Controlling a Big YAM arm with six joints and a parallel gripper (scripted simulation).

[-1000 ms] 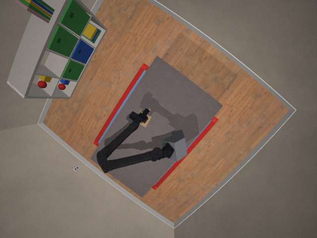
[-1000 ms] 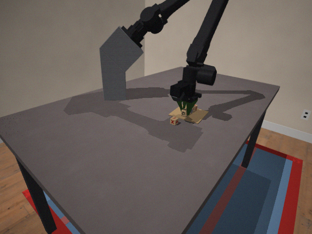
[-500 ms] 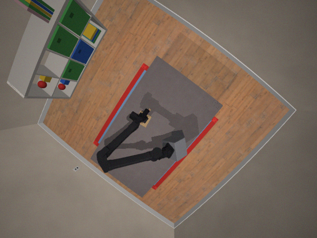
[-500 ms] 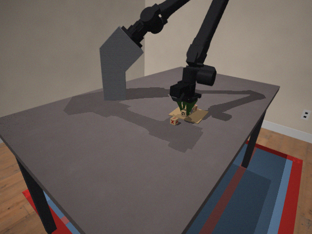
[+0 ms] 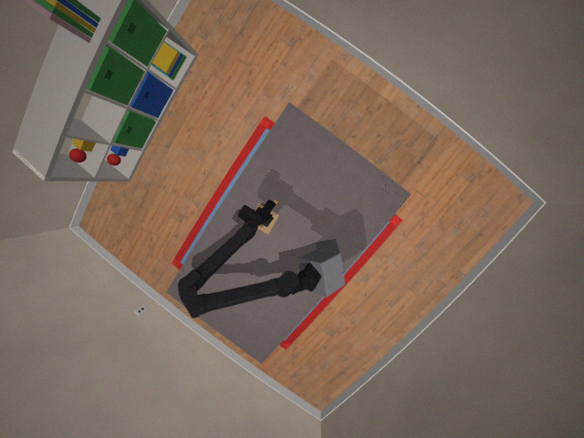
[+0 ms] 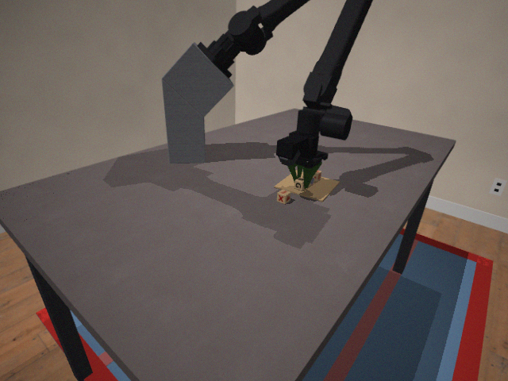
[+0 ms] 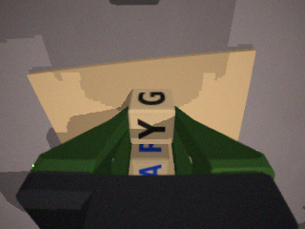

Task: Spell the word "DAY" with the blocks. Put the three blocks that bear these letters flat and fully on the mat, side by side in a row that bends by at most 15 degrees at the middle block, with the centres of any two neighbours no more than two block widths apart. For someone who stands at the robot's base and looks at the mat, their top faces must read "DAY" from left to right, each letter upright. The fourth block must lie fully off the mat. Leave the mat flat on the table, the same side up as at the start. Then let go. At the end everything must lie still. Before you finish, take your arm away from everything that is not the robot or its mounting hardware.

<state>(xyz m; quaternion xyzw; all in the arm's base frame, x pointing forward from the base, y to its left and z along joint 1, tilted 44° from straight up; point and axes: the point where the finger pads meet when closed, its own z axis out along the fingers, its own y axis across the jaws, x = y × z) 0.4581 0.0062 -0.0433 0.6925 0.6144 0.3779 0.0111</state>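
My gripper (image 6: 301, 177) (image 7: 152, 114) (image 5: 269, 210) stands low over the tan mat (image 6: 325, 189) (image 7: 76, 91) (image 5: 267, 229). Its green fingers are shut on a block (image 6: 298, 184) (image 7: 152, 126) that rests on the mat and shows a black Y and a black G. In the wrist view a second block (image 7: 152, 162) with a blue F and A sits a little apart from it, nearer the wrist. Another block (image 6: 317, 175) stands on the mat behind the fingers; its letter is too small to read. A block with a red X (image 6: 283, 198) lies on the table just off the mat's near corner.
The grey table (image 6: 163, 262) (image 5: 329, 155) bears the arm's grey base box (image 6: 184, 118) (image 5: 328, 273) at the back left. A shelf with coloured bins (image 5: 118, 79) stands on the floor far from the table.
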